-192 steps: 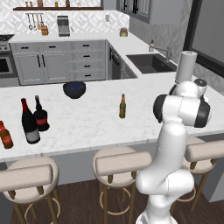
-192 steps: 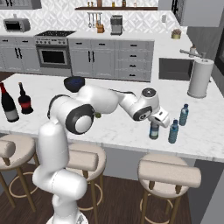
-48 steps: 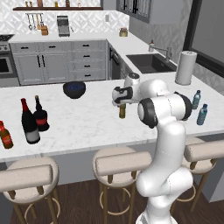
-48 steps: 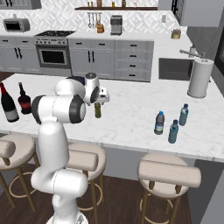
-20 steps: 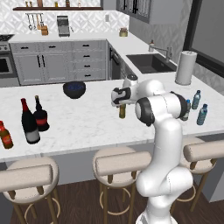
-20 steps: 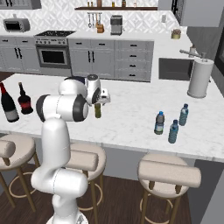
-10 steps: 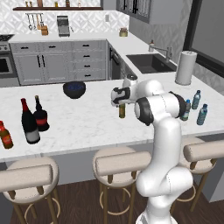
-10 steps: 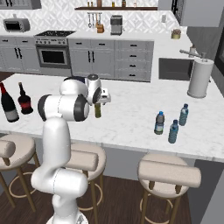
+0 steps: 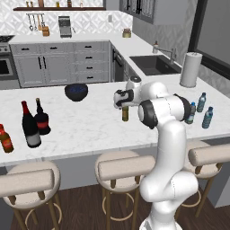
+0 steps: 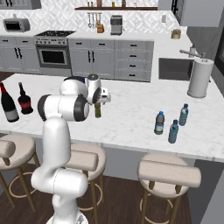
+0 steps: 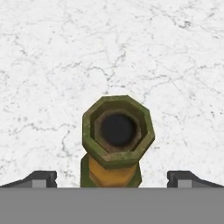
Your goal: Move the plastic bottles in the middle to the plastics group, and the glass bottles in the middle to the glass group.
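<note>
Gripper point(image 11: 112, 177) poised directly above the upright amber beer bottle point(image 9: 126, 112), jaws spread wide to either side of its mouth, nothing held. Bottle stands mid-span on the white marble island counter point(image 9: 90, 123). Three stools point(image 9: 128, 168) line the near edge. At 12 o'clock beyond the counter: grey cabinets point(image 10: 109, 57), oven point(image 10: 52, 56), sink point(image 9: 155, 64).

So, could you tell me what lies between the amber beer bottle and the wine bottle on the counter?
In the left base view, a dark bottle with a red label stands between the beer bottle and the wine bottle; the dark bowl sits farther back.
</note>
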Controlling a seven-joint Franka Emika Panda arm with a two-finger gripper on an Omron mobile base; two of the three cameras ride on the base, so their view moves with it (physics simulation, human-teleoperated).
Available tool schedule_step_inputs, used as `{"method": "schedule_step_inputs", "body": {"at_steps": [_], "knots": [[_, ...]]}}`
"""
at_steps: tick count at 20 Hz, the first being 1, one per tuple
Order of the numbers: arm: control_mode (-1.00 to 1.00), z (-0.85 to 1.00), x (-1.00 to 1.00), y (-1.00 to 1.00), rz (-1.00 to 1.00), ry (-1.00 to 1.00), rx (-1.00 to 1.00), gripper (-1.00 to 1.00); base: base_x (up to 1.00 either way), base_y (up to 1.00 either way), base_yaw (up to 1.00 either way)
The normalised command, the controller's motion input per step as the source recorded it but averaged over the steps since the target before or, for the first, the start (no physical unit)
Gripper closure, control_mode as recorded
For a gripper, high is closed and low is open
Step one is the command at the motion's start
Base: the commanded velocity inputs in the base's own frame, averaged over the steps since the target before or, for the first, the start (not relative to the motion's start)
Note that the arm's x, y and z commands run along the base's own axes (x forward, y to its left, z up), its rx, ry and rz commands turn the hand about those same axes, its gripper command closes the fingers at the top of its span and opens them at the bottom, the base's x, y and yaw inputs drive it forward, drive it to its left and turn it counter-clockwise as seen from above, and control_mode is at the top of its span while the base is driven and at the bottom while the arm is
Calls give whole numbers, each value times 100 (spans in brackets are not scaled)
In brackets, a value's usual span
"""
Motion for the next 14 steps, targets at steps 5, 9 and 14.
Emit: {"method": "schedule_step_inputs", "body": {"at_steps": [5,9,14], "knots": [[-100,-5,0,0,0,-7,1,-100,0,0,0],[-100,-16,0,0,0,-2,0,-100,0,0,0],[-100,-12,0,0,0,0,0,-100,0,0,0]]}}
